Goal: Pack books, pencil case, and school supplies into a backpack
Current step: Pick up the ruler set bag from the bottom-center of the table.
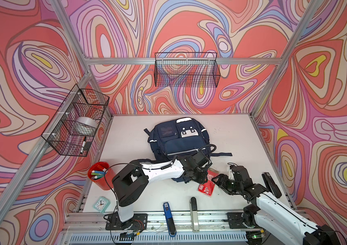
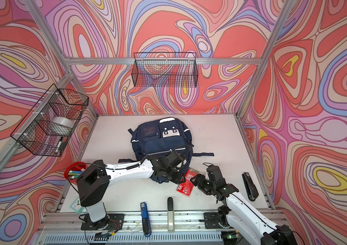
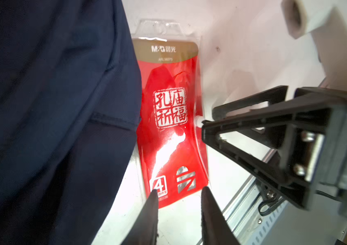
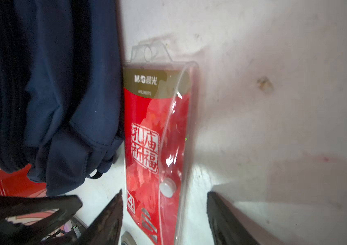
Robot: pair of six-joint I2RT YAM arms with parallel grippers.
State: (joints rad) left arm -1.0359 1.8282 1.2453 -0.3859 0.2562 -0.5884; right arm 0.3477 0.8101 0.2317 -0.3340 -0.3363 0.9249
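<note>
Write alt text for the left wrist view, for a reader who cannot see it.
A flat red packet with white print lies on the white table beside the navy backpack. The left gripper hovers open over one end, and the right gripper points open at its long edge.

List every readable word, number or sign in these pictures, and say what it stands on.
"M&G 晨光": brown band of the red packet.
"ARL96075": just below it.
"孔庙祈福": white seal, packet's middle.
"4": white box, packet's corner.
Print under the 4: too blurred.

Red marker cup (image 1: pixel 99 176), clock (image 1: pixel 101 204), blue stapler (image 1: pixel 168 218)
</note>
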